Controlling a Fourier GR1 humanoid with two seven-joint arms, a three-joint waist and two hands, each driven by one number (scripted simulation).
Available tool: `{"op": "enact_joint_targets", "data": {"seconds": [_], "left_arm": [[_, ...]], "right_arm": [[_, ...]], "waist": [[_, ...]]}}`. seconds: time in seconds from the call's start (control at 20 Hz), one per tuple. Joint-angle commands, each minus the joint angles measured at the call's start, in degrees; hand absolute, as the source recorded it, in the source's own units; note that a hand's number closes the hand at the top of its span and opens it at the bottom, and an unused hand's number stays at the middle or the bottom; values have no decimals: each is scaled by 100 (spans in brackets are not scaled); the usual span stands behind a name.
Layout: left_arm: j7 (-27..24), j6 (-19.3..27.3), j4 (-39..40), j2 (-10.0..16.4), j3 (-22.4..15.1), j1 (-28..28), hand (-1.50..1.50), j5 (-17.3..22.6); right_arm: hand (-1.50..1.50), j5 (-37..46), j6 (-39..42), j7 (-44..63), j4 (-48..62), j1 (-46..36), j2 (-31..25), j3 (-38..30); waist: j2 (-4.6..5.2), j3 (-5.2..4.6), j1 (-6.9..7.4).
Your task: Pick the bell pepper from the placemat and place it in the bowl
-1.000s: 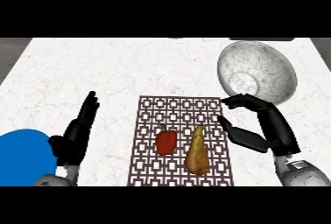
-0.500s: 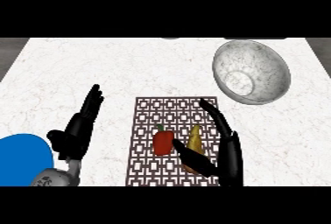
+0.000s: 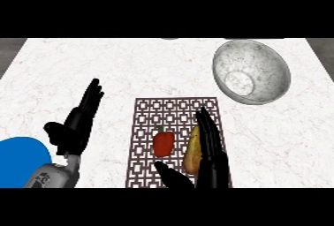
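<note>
A white marble counter (image 3: 117, 62) is seen from steeply above. Near its middle lies a rectangular placemat (image 3: 163, 110) with a brown lattice pattern. The red bell pepper (image 3: 163, 144) rests on the placemat, left of centre, with its green stem pointing away from the robot. Just beside it on the right lies a yellow-brown pear-shaped fruit (image 3: 190, 154). The right hand (image 3: 213, 170) comes in from the lower edge over the placemat with its fingers straight and open, pointing away from the robot and covering the fruit's right side. Its thumb (image 3: 171, 174) is spread out to the left, below the pepper and apart from it, and the hand holds nothing. The left hand (image 3: 72, 130) is over bare counter to the left of the placemat, also open, its straight fingers slanting up and to the right. A grey speckled bowl (image 3: 267, 62) stands at the upper right, well apart from the pepper. A rounded blue shape (image 3: 20, 161) shows at the lower left edge.
</note>
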Motion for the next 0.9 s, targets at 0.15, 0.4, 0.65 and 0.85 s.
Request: {"op": "enact_joint_targets", "data": {"seconds": [0.15,0.4,0.65,0.85], "left_arm": [[63,-80,38,-61,-11,-134,0,-33],[-24,-18,230,-285,-58,-189,0,-96],[-23,-279,-40,-2,91,-43,0,-8],[-29,-216,372,-158,179,-311,0,-114]], "right_arm": [[-150,923,1264,2934,-523,-809,44,435],[-150,602,2389,4357,-751,-1380,45,456],[-150,119,2369,4966,-130,-1825,43,497],[-150,-187,2294,4930,18,-1888,43,563]], "waist": [[33,8,105],[49,13,122],[49,17,252],[66,21,146]]}}
